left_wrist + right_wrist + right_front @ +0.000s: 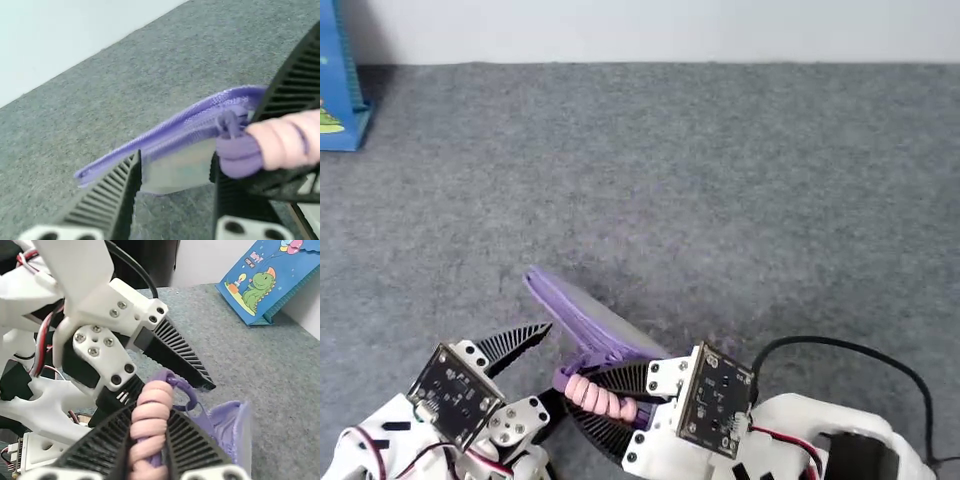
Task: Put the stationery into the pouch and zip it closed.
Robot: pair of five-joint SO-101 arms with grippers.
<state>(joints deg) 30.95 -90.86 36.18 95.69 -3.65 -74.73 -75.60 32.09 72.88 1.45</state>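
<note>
Right wrist view: we clamp the pink coiled pull [150, 432] in the right gripper [149, 412], with the purple pouch [231, 425] hanging beyond the open, empty fingers of the left gripper [175, 167].

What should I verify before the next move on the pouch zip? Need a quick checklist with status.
1. Right gripper holds the pink coiled pull: ok, shut on it.
2. Left gripper braces the pouch: not ok, open and not clamped on it.
3. Stationery inside the pouch: cannot tell, the inside is hidden.
4. Zip fully closed: cannot tell, too blurred along the teeth.
5. Blue bag clear of both arms: ok, far off at the table's corner.
</note>
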